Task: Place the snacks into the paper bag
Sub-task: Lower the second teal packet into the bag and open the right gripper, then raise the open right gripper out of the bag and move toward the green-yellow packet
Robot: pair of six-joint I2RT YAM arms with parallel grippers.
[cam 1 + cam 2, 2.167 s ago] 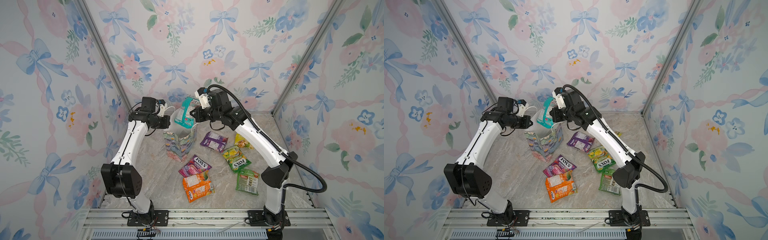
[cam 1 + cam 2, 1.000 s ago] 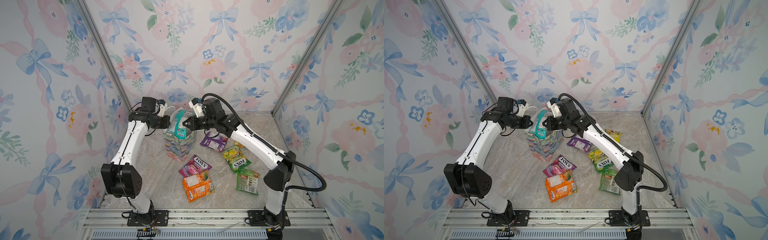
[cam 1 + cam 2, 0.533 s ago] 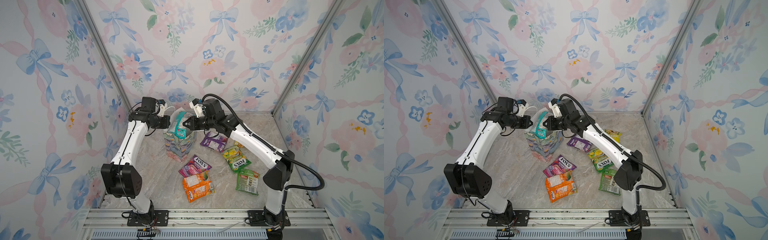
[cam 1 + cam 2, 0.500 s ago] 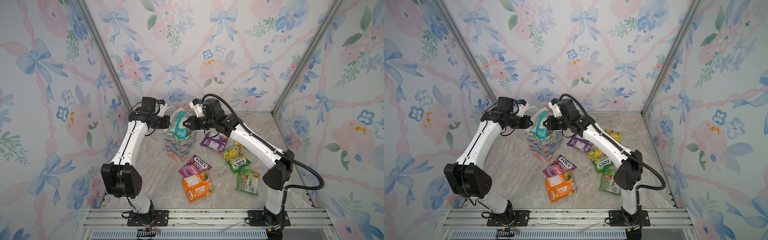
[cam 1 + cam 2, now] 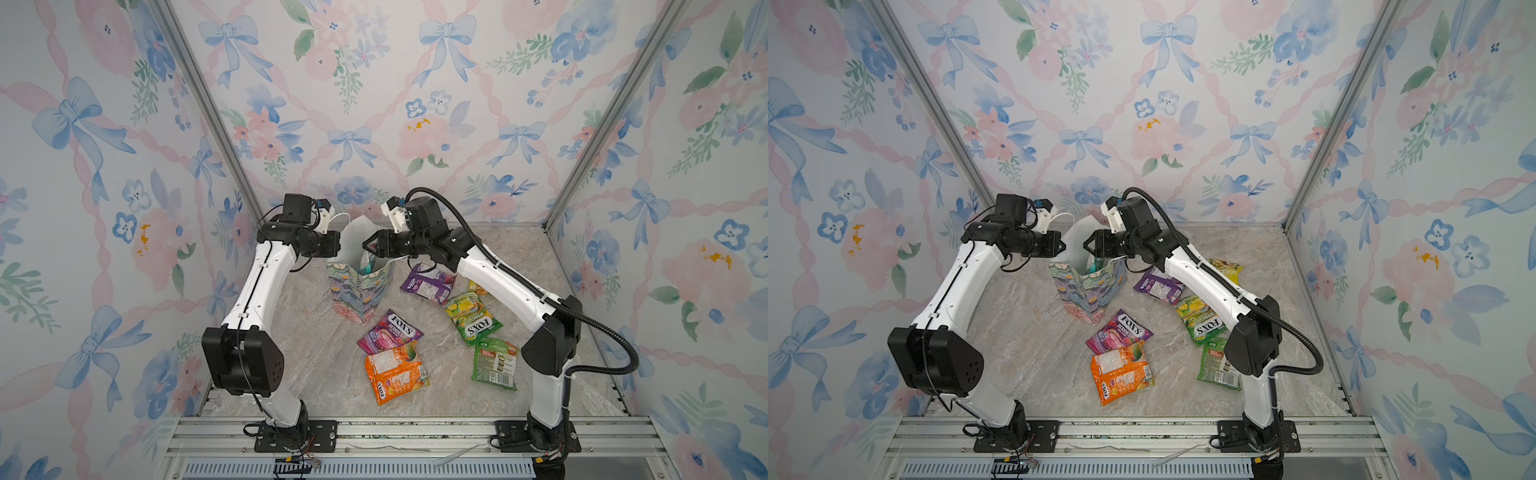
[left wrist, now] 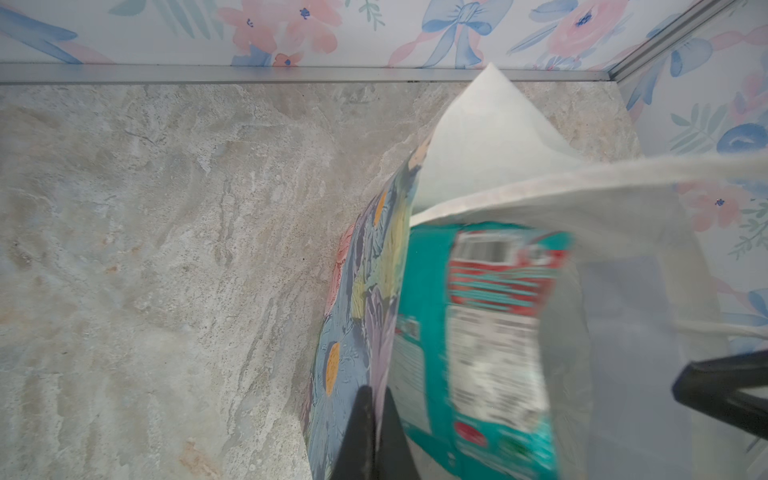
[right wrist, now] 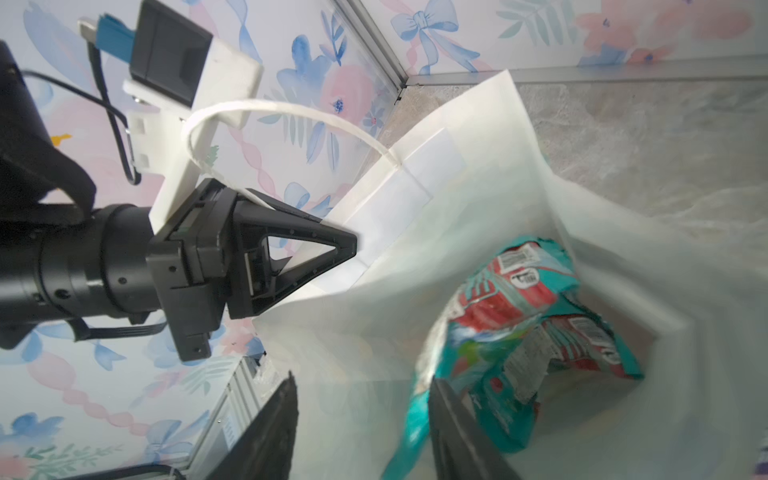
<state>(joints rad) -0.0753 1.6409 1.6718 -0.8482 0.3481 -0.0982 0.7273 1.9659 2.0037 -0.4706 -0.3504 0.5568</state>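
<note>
- Top views: paper bag [image 5: 359,291] upright, rear-centre of table. L gripper [image 5: 338,249] at its rim. R gripper [image 5: 366,246] over the mouth, jaws apart. Count: 1 bag, 6 snacks loose, e.g. orange packet [image 5: 395,374].
- L wrist: L gripper [image 6: 374,399] clamped on bag wall. Teal packet [image 6: 428,291] blurred, in mouth. Risk: one-wall hold, so bag may fold or tip.
- R wrist: R gripper [image 7: 361,386] apart. Prob. 2 teal packets inside. Risk: pulling out could snag cord handle [image 7: 291,110].
</note>
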